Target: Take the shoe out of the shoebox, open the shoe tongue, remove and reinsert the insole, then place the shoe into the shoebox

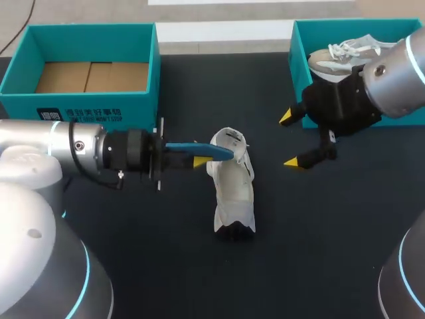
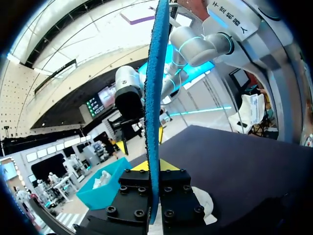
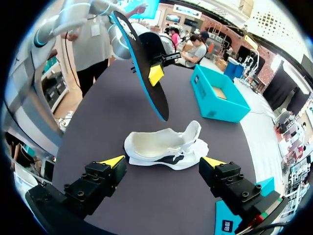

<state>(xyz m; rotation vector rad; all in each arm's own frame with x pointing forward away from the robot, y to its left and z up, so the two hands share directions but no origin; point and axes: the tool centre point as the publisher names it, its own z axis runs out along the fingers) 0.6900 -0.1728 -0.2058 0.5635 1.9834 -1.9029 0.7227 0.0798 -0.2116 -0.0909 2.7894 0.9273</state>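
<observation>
Left gripper [image 1: 196, 159]: fingers pressed together on the insole [image 1: 216, 151], pinching it across its flat faces. In my left wrist view the insole stands edge-on between the yellow tips and runs straight out ahead of them. Blue upper face, dark underside. Its free end hangs over the tongue end of the shoe [image 1: 234, 193]; in the right wrist view there is a gap between the two, so they are not touching.

Shoe: white, upright on its sole on the dark table [image 1: 133, 252], near the middle. Opening faces up, tongue pulled up and back. Dark patch at the end nearest me.

Right gripper [image 1: 292, 139]: fingers spread wide, holding nothing. It hangs above the table beside the shoe, to its right and apart from it. In the right wrist view the shoe lies just ahead of the open fingers.

Left shoebox [image 1: 154, 60]: teal, at the far left of the table, plain cardboard [image 1: 89, 76] on its floor.

Right shoebox [image 1: 295, 46]: teal, far right, behind my right gripper. A second shoe [image 1: 342, 53], pale with white laces, lies inside it.
</observation>
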